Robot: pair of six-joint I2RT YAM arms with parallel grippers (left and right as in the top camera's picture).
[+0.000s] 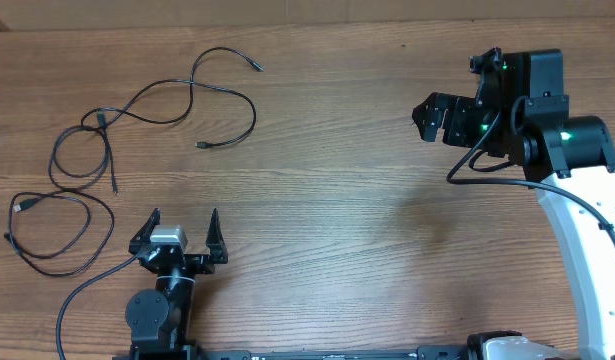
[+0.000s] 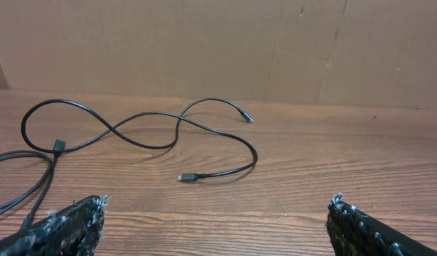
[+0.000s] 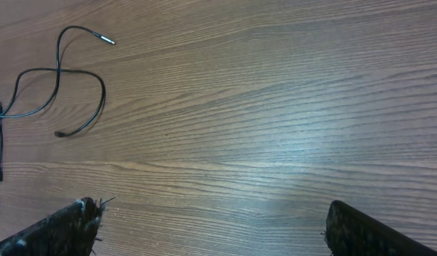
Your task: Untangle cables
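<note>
Thin black cables lie on the wooden table at the left. One cable (image 1: 227, 92) runs from a plug at the top, through a crossing, round to a plug near the middle; it also shows in the left wrist view (image 2: 204, 131) and the right wrist view (image 3: 97, 92). A second cable (image 1: 62, 150) loops to its left and crosses it. A third cable (image 1: 87, 205) forms a loop at the lower left. My left gripper (image 1: 184, 214) (image 2: 218, 206) is open and empty, just below and right of the cables. My right gripper (image 1: 425, 118) (image 3: 212, 208) is open and empty, far right.
A thicker black cable (image 1: 87, 290) of the left arm trails off at the lower left. The right arm's white body (image 1: 577, 230) stands along the right side. A brown board wall (image 2: 204, 43) stands behind the table.
</note>
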